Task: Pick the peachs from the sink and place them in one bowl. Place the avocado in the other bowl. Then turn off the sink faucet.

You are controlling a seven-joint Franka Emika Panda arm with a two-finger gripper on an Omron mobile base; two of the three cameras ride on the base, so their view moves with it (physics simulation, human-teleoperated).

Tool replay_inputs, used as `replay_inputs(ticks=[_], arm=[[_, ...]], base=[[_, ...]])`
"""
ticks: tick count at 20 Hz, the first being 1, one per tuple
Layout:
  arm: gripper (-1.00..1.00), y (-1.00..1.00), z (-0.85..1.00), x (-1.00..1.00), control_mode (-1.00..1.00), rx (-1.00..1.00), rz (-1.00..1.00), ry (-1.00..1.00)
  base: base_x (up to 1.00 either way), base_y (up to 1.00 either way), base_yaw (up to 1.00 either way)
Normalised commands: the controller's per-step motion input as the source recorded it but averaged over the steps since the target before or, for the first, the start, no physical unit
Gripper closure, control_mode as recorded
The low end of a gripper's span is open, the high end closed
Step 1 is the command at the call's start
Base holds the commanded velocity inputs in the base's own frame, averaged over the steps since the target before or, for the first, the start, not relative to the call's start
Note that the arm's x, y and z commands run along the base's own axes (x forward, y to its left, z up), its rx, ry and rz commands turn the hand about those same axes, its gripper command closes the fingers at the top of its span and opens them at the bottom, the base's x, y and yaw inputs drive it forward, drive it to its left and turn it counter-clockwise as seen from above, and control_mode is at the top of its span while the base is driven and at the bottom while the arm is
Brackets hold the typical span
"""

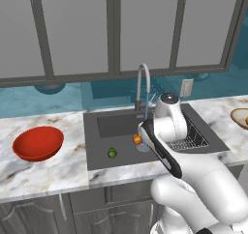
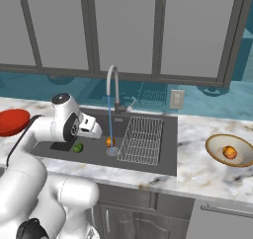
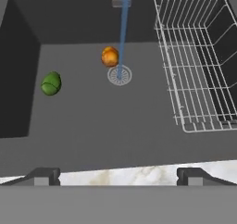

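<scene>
One peach (image 3: 109, 56) lies on the floor of the dark sink (image 3: 92, 121), just beside the round drain (image 3: 119, 75). The other peach (image 2: 229, 152) rests inside the tan bowl (image 2: 216, 143) on the right counter. The green avocado (image 3: 51, 83) sits at the left of the basin, also seen as the avocado (image 2: 78, 147). The red bowl (image 1: 38, 142) stands on the left counter with nothing in it. Water streams from the faucet (image 2: 113, 87) onto the drain. My gripper (image 3: 118, 177) hovers above the sink's front edge, open, holding nothing.
A wire rack (image 3: 199, 56) fills the right side of the basin. Marble counter (image 1: 43, 175) runs on both sides of the sink. Wall cabinets hang above, and an outlet (image 2: 176, 99) sits on the blue backsplash.
</scene>
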Motion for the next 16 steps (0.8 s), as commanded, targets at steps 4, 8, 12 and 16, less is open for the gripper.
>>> replay_inputs(ticks=[4, 8, 12, 16], arm=[[-1.0, 0.0, -0.37, 0.0, -1.0, 0.06, 0.0, 0.0], [-1.0, 0.0, -0.18, 0.09, -1.0, 0.07, 0.0, 0.0], [-1.0, 0.0, 0.0, 0.22, -1.0, 0.08, 0.0, 0.0], [-1.0, 0.0, 0.0, 0.24, -1.0, 0.07, 0.0, 0.0]], base=[[0.0, 0.0, 0.0], [0.0, 0.0, 0.0], [0.0, 0.0, 0.0], [0.0, 0.0, 0.0]])
